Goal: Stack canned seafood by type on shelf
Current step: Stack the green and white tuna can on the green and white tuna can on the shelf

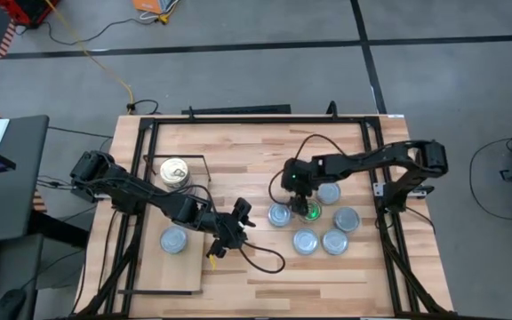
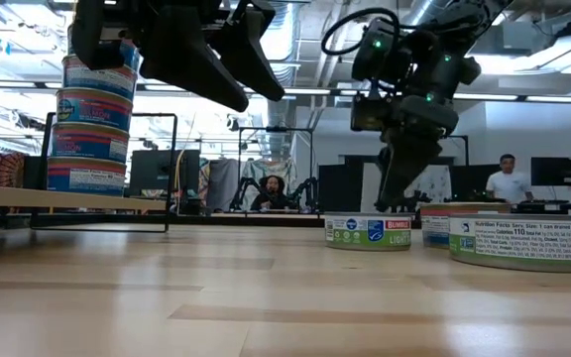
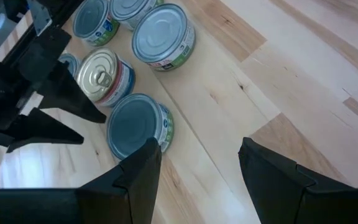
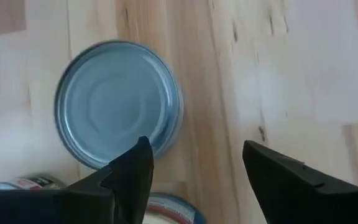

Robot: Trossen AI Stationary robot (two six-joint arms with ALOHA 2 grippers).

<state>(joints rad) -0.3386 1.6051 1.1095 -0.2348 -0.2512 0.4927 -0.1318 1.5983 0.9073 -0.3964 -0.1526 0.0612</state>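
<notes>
High view shows my right gripper (image 1: 309, 212) empty, fingers parted, above the loose blue-silver-topped flat round tins (image 1: 305, 241), none gripped. I should centre on one tin and descend squarely before closing. My left gripper (image 1: 223, 240) waits unclenched beside the pale wooden shelf board (image 1: 180, 271).

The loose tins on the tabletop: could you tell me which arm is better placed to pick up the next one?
Probably the right. The right gripper hangs open directly over the loose tins, while the left gripper, open and empty, sits beside the shelf.
</notes>
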